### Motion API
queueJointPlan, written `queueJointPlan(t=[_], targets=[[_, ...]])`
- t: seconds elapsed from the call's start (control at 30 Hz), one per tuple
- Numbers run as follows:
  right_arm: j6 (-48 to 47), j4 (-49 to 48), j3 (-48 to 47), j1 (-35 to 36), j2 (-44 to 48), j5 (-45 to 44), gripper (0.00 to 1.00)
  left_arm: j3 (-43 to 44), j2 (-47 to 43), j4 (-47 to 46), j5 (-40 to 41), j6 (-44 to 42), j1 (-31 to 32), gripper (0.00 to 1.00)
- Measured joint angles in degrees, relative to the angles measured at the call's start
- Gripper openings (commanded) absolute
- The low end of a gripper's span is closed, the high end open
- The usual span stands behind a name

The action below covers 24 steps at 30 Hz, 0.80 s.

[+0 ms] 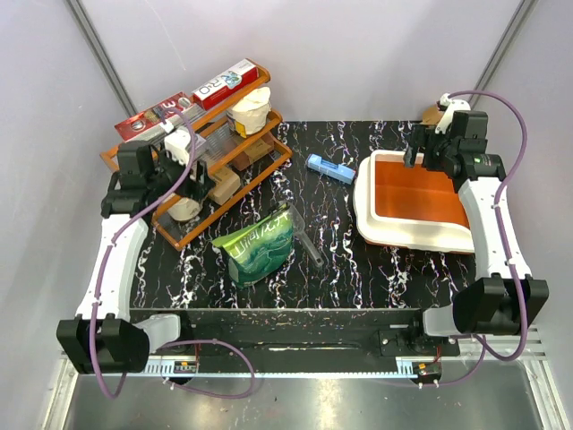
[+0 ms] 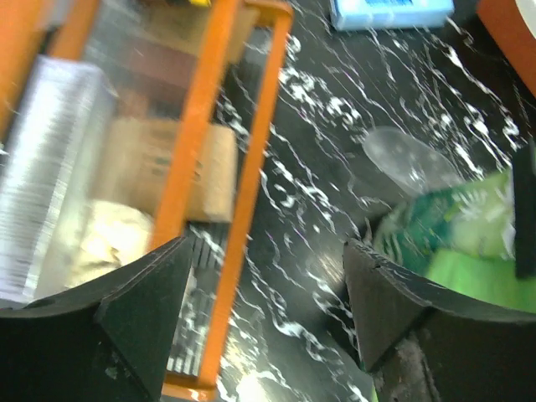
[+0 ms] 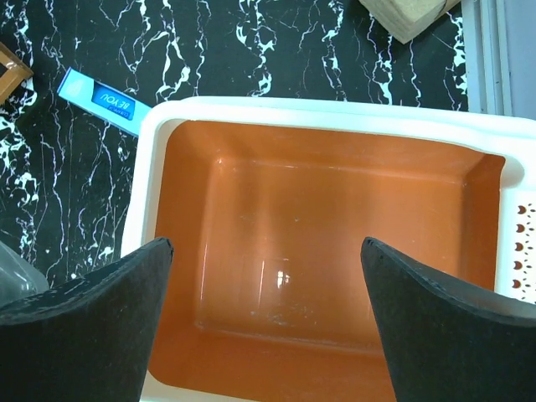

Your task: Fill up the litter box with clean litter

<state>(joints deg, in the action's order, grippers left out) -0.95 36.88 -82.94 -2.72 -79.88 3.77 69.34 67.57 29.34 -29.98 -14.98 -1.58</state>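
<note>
Counter (image 1: 340,269): black with white veins; it carries everything.
Litter box (image 1: 407,190): on the counter's right side, orange inside bare, no granules in it.
Rack (image 2: 251,167): orange-brown wood, far left, stocked.
Pouch (image 1: 260,246): glossy green, lying mid-counter, well apart from the box.
Right claw (image 3: 266,243): spread wide and empty, directly above the box's inside.
Left claw (image 2: 268,251): well apart and gripping nothing, over the rack's edge with the pouch just to its right.
Clean litter: none visible; I cannot tell if the pouch holds it.
Risk: a limp, glossy pouch may slip or sag in the grip and spill granules onto the counter short of the box; the left claw may also snag the rack.
</note>
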Motion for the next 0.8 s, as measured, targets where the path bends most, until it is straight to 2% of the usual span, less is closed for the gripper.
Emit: queueJointPlan(t=[0.13, 0.23, 0.33, 0.57, 0.67, 0.8], targets=[[-2.3, 0.2, 0.5, 0.0, 1.2, 3.3, 1.0, -3.6, -3.2, 5.9, -3.5, -1.3, 0.2, 0.85], [-7.5, 0.8, 1.6, 0.1, 3.3, 12.0, 1.0, -3.9, -5.7, 9.1, -7.4, -3.0, 0.3, 0.88], [-12.4, 2.0, 2.0, 0.8, 4.9, 20.7, 0.99, -3.9, -9.3, 12.3, -11.9, -4.7, 0.4, 0.88], [-17.0, 2.5, 1.4, 8.3, 2.4, 28.1, 0.99, -7.4, -15.8, 18.4, -20.8, -8.1, 1.2, 0.82], [-17.3, 2.2, 0.8, 10.9, 0.5, 28.8, 0.98, -9.9, -16.0, 18.9, -20.2, -7.7, 5.7, 0.79], [-15.6, 1.1, 0.2, 13.1, -1.0, 28.9, 0.98, -12.1, -14.9, 16.6, -13.3, -5.1, 16.7, 0.73]])
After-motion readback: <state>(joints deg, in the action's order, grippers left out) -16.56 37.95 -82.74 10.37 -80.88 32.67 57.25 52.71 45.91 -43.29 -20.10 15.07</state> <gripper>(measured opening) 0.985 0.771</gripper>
